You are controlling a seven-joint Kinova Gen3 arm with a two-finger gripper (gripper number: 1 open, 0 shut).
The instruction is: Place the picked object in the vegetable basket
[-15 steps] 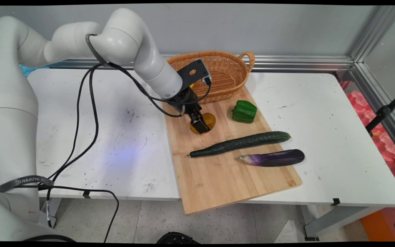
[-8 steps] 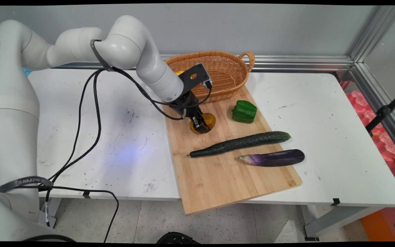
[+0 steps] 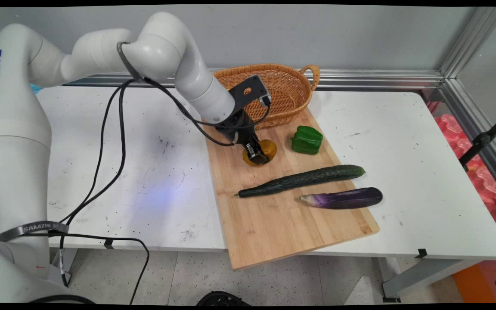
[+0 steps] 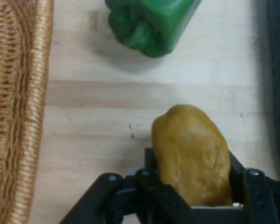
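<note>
My gripper (image 3: 257,154) is shut on a yellow-brown mango-like fruit (image 3: 268,149), just above the wooden cutting board (image 3: 274,215). In the hand view the fruit (image 4: 193,154) sits between the black fingers (image 4: 151,163), which press its sides. A green bell pepper (image 3: 307,140) lies on the board to the right of the fruit; in the hand view the pepper (image 4: 149,21) is at the top. The wicker basket (image 3: 282,88) stands just behind the gripper, and the basket's rim (image 4: 18,112) fills the left of the hand view.
A long dark cucumber (image 3: 302,180) and a purple eggplant (image 3: 342,198) lie across the board nearer the front. Black cables (image 3: 114,142) hang from the arm over the white table (image 3: 403,172). A metal rail runs along the back wall.
The gripper with the fruit has shifted slightly right. The other vegetables and the basket have not moved.
</note>
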